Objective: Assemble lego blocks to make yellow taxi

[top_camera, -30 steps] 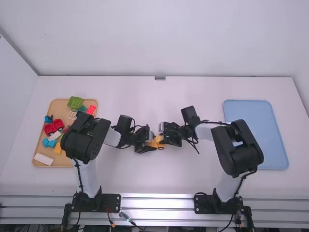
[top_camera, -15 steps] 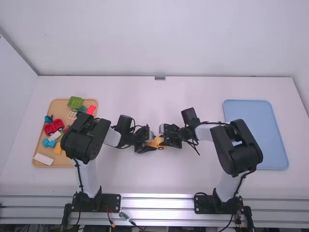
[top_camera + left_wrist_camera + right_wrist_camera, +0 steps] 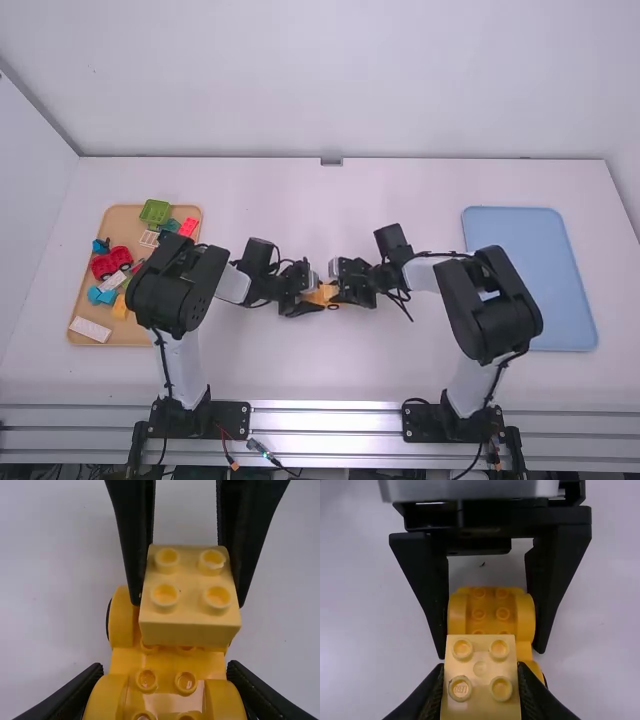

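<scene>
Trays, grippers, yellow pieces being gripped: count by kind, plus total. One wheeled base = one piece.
Trays: 2 (tan tray, blue tray)
Grippers: 2 (left gripper, right gripper)
Gripped yellow pieces: 2 (wheeled base in the left, four-stud block in the right)
Total: 6

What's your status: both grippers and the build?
Left gripper: shut on orange-yellow car base. Right gripper: shut on pale-yellow block, over base. Block's seating unclear. No obstruction seen.
</scene>
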